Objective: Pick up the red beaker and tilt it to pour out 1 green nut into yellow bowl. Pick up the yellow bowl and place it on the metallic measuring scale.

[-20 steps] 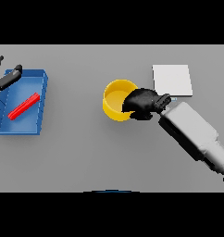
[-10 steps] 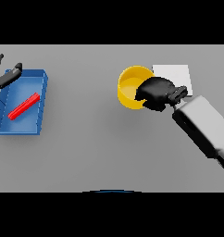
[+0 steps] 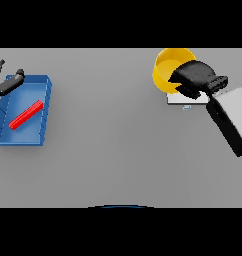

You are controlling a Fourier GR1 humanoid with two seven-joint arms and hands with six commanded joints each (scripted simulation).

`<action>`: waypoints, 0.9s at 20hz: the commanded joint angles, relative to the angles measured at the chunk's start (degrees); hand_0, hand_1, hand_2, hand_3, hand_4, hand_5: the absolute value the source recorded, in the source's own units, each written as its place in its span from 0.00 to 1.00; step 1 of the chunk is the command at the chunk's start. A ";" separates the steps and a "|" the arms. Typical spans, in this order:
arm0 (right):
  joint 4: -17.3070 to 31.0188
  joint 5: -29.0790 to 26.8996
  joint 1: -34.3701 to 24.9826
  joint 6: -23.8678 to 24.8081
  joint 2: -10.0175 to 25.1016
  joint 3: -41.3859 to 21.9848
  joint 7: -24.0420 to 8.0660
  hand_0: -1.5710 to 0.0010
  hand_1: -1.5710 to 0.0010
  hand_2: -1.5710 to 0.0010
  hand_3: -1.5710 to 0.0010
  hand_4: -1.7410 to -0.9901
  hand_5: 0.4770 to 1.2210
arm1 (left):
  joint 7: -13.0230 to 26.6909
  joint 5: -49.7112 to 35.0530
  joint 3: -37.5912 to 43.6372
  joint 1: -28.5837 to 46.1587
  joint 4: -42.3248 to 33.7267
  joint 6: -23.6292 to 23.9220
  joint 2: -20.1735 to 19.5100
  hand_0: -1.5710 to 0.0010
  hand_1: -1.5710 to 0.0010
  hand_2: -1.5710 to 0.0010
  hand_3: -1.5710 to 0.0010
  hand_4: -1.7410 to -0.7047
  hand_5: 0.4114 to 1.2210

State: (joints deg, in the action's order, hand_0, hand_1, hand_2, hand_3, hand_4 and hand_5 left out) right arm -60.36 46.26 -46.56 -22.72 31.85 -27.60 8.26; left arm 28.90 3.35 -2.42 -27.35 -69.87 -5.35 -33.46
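Observation:
My right hand (image 3: 195, 78) is shut on the near rim of the yellow bowl (image 3: 168, 69), which it holds over the white measuring scale (image 3: 185, 99) at the far right. Most of the scale is hidden under the bowl and hand; whether the bowl touches it I cannot tell. The red beaker (image 3: 26, 115) lies on its side in the blue tray (image 3: 42, 118) at the left. My left hand (image 3: 6, 83) hovers at the tray's far left corner, fingers relaxed and holding nothing. No green nut is visible.
Grey table stretches between the tray and the scale. My right forearm (image 3: 232, 120) slants in from the right edge.
My right hand has carried the yellow bowl up and to the right, from the table's middle to over the scale. The left hand, tray and beaker have stayed put.

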 commanded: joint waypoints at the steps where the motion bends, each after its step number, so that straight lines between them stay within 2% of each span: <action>1: 2.25 0.08 -0.61 1.00 -0.15 0.37 0.77 0.00 0.00 0.01 0.26 0.00 1.00 | 0.59 -0.09 0.04 0.08 -0.48 0.01 -0.13 1.00 1.00 1.00 1.00 0.86 0.43; 2: 4.49 0.37 -1.66 1.79 -0.46 0.66 0.39 0.00 0.00 0.01 0.27 0.00 1.00 | 1.26 -0.39 0.19 0.43 -1.36 -0.10 -0.43 1.00 1.00 1.00 1.00 0.86 0.43; 4: 8.66 0.30 -2.01 3.58 -0.06 1.54 1.78 0.00 0.00 0.02 0.26 0.00 1.00 | 1.50 -0.69 0.48 1.66 -2.62 0.35 -0.57 1.00 1.00 1.00 1.00 0.85 0.43; 5: 10.36 0.18 -2.24 4.12 -0.34 1.96 1.06 0.00 0.00 0.02 0.26 0.00 1.00 | 1.90 -0.59 0.25 1.73 -2.88 0.49 -0.36 1.00 1.00 1.00 1.00 0.85 0.44; 6: 12.06 0.06 -2.61 4.85 -0.26 2.22 2.35 0.00 0.00 0.03 0.26 0.00 1.00 | 2.02 -0.65 0.30 2.16 -3.03 0.46 -0.45 1.00 1.00 1.00 1.00 0.85 0.45; 9: 17.37 0.51 -3.27 7.25 -1.18 2.45 3.51 0.00 0.00 0.08 0.21 0.00 1.00 | 2.50 0.10 -0.26 0.79 -1.68 0.81 0.24 1.00 1.00 1.00 1.00 0.85 0.47; 14: 23.29 0.17 -4.31 8.68 -2.40 3.14 5.30 0.00 0.00 0.12 0.13 0.00 1.00 | 1.60 0.47 -0.31 0.49 -0.48 0.35 -0.08 1.00 1.00 1.00 1.00 0.85 0.49; 18: 25.63 0.63 -4.85 8.92 -3.13 2.65 4.79 0.00 0.00 0.12 0.10 0.00 1.00 | 2.52 0.31 -0.30 0.87 -1.52 0.35 -0.30 1.00 1.00 1.00 1.00 0.86 0.47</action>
State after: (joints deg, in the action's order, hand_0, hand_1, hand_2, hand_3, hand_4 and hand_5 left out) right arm -34.73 46.88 -51.41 -13.81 28.71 -24.96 12.99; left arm 31.44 3.68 -2.71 -26.50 -71.40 -4.98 -33.77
